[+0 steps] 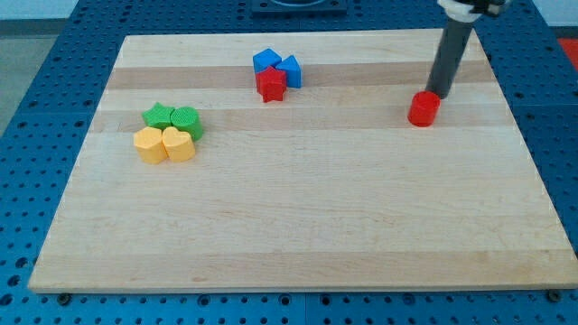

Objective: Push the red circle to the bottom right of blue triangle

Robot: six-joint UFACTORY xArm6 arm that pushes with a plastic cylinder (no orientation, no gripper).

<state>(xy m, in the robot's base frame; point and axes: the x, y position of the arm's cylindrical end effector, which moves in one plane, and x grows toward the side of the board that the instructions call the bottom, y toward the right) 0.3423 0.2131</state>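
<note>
My tip (434, 93) touches the upper edge of the red circle (423, 109); no hand is fitted, so no grasp state applies. The red circle lies on the worktop (298, 226), well right of the blue triangle (291, 70).

The scene is evenly and brightly lit, seemingly from overhead; only short, soft shadows are cast, and mild blur is seen throughout

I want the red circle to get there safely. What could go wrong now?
My tip sits just above the red circle, slightly to the view's right. An off-centre push might let the round block slip sideways. The blue triangle touches a red star and blue cube, so arriving too fast could scatter them.
</note>
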